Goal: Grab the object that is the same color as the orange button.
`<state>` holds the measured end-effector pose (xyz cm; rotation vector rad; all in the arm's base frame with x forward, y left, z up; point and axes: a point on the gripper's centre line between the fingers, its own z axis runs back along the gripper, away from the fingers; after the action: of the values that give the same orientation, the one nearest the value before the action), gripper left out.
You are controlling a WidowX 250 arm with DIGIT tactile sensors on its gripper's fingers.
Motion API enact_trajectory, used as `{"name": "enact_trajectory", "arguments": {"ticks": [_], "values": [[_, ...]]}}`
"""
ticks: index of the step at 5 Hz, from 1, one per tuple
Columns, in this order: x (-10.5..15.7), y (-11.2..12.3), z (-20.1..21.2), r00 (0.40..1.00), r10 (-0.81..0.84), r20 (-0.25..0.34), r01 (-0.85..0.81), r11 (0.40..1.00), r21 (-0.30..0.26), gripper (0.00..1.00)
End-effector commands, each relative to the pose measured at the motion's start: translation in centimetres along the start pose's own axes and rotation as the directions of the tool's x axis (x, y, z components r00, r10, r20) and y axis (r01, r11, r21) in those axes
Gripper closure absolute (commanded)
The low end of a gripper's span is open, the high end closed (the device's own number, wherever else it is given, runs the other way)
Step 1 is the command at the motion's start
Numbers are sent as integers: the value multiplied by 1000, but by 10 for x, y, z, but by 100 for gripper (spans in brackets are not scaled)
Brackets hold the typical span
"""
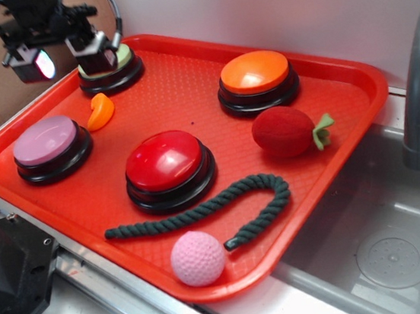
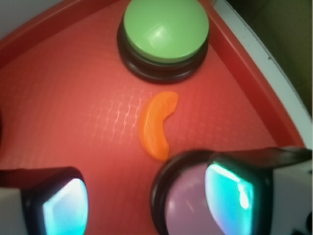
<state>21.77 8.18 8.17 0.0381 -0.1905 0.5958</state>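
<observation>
The end effector (image 1: 68,53) hangs spread wide and empty at the tray's far left corner, above the green button (image 2: 165,30), likely lining up a descent. The orange wedge (image 1: 100,111) lies on the red tray (image 1: 354,85) between the green and purple button (image 1: 49,146). The wrist view shows its curved crescent shape; only the exterior view shows the matching orange button (image 1: 256,73) far right.
</observation>
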Motion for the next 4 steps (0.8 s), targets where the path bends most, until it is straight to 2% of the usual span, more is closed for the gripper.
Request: {"name": "enact_trajectory", "arguments": {"ticks": [1,3,4], "values": [[20,10,-36,997,51,65,-51,999,-2,0],[18,13,-56,999,52,-3,-52,997,-53,0],[16,12,-60,999,47,-18,-48,997,-55,0]]}}
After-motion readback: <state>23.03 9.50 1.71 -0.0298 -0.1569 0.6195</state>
